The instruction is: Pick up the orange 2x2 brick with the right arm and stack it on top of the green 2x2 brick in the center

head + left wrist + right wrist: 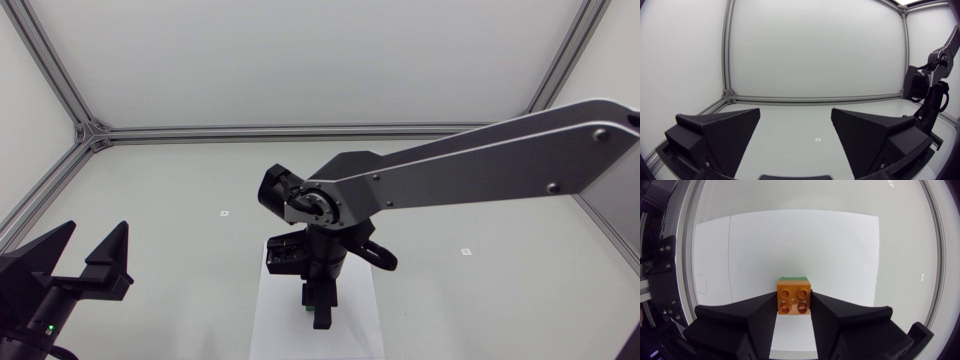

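**Right claw (794, 311) clamped on the orange 2x2 brick (794, 299) over the white sheet (840, 255) at the counter's (180, 200) centre.**

Both wedge fingers press opposite sides of the orange brick, whose studs face the wrist camera. The green 2x2 brick (794, 278) shows only as a thin strip along the orange brick's far edge; whether the two are seated together cannot be told. From overhead, the right arm (480, 160) enters at 2 o'clock and its wrist hides all but a bit of the green brick. One small square marker (224, 213) lies at 10 o'clock of that claw, a second marker (466, 251) at 2 o'clock. The left claw (96, 240) sits well apart at 9 o'clock, fingers spread wide.
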Controlling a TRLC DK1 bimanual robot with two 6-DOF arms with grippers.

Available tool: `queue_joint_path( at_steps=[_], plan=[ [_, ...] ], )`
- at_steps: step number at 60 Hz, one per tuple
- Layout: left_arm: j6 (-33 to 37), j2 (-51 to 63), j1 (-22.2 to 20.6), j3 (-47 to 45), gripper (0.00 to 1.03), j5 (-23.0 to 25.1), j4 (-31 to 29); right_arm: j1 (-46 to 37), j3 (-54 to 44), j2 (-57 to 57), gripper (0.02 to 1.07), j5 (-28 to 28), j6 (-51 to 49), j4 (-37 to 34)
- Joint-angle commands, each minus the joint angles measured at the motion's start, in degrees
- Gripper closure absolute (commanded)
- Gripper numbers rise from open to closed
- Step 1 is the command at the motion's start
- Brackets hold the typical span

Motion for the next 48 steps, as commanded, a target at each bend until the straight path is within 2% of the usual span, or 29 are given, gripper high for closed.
queue_joint_path(
  at_steps=[1, 48],
  plan=[
    [0.75, -0.45, 0.14, -2.35, 0.04, 0.25, -0.84, 0.01, -2.86, 5.78, 1.01, 0.87, -1.33, -1.37],
    [0.75, -0.45, 0.14, -2.35, 0.04, 0.34, -0.84, 0.63, -1.19, 5.43, 1.01, 1.39, -0.63, -4.10]
  ],
)
